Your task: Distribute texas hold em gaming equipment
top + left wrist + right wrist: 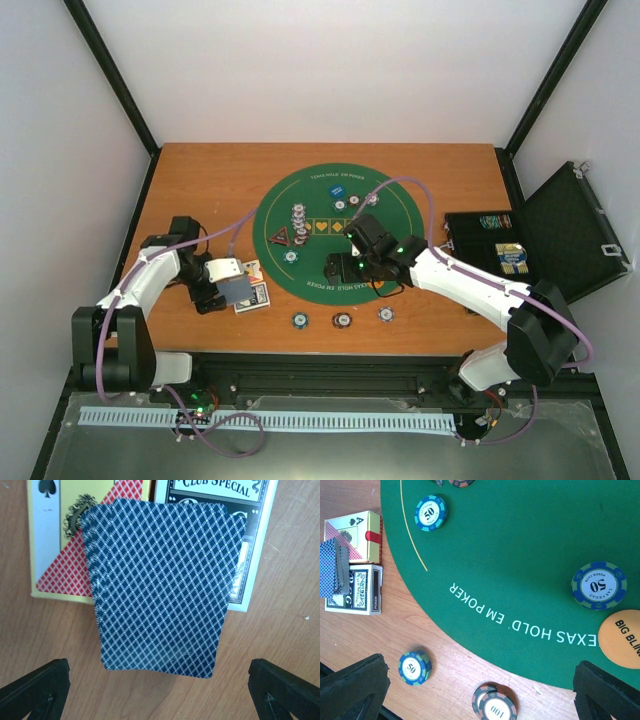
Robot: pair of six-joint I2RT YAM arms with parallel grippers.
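Observation:
A stack of blue-backed playing cards (160,585) rests on two card boxes (55,540) on the wood, left of the green mat (330,265). My left gripper (157,687) is open, with its fingers (35,690) wide on either side of the stack's near edge and not touching it. My right gripper (480,685) is open and empty over the mat's near edge. Below it are two 50 chips (430,512) on the mat, an orange big blind disc (622,639), and 50 chips (414,667) and 100 chips (495,704) on the wood.
On the mat stand a column of chips (297,218), a black-red triangular marker (283,237) and a blue disc (343,188). Three small piles of chips (343,320) lie on the wood in front of the mat. The black case (560,225) stands open at the right.

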